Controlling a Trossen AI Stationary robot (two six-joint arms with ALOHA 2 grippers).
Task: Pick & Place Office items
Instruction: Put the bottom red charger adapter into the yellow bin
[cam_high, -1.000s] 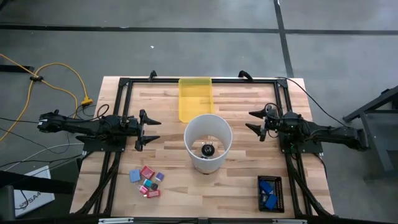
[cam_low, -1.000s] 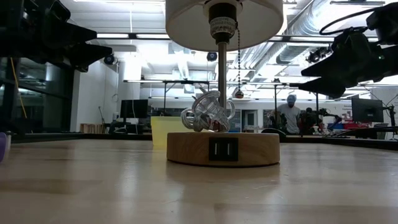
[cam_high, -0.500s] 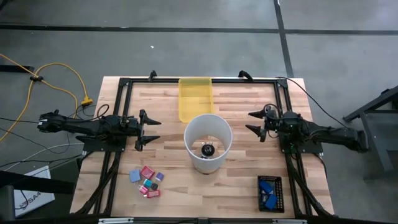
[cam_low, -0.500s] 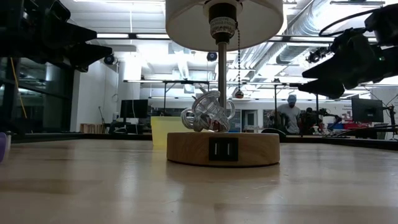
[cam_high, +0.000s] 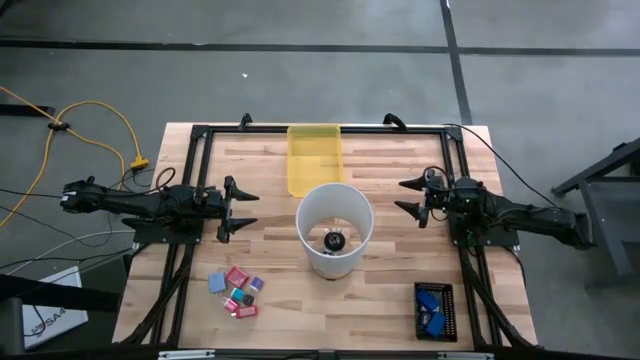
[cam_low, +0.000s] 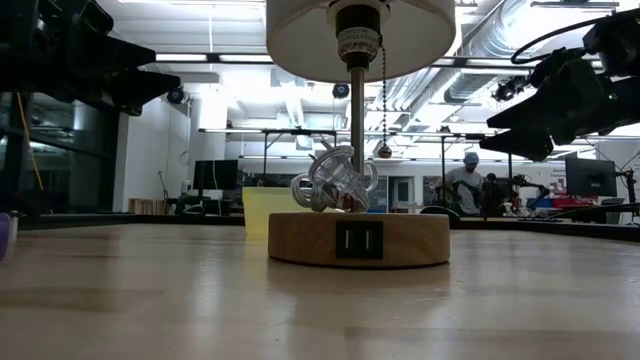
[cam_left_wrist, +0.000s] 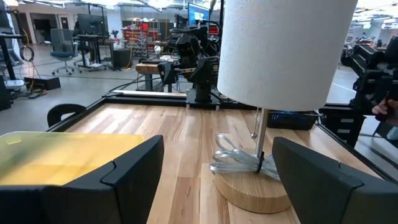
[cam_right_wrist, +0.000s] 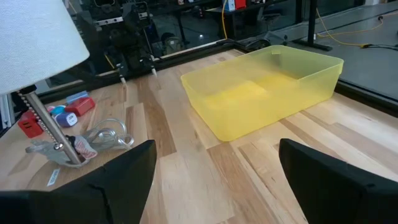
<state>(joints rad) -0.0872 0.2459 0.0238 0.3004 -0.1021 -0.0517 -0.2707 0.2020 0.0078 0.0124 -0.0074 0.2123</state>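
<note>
- Left gripper (cam_high: 243, 209): fingers apart and empty, held above the worktop (cam_high: 270, 255) beside the lamp (cam_high: 335, 229); the small pieces (cam_high: 237, 291) lie in a loose cluster at the near-left of the worktop, apart from everything else.
- Right gripper (cam_high: 408, 198): fingers apart and empty, on the far side of the lamp; two blue items (cam_high: 432, 309) sit in a dark holder (cam_high: 434, 311) at the near-right corner.
- Yellow tray (cam_high: 314, 158): at the far edge, just behind the lamp and probably the drop site; it looks bare, though its translucent floor makes this uncertain.
- Risk 1: the shade (cam_left_wrist: 283, 50) stands just in front of the tray, so a direct carry could clip it and tip the lamp.
- Risk 2: the pieces lie close together, some apparently touching; wide fingers could take two at once or scatter the neighbours.
- Risk 3: pieces this small and low may slip from a pinch that lands off-centre or too high.
- Risk 4: both arms heading for the tray together could meet over the lamp.
</note>
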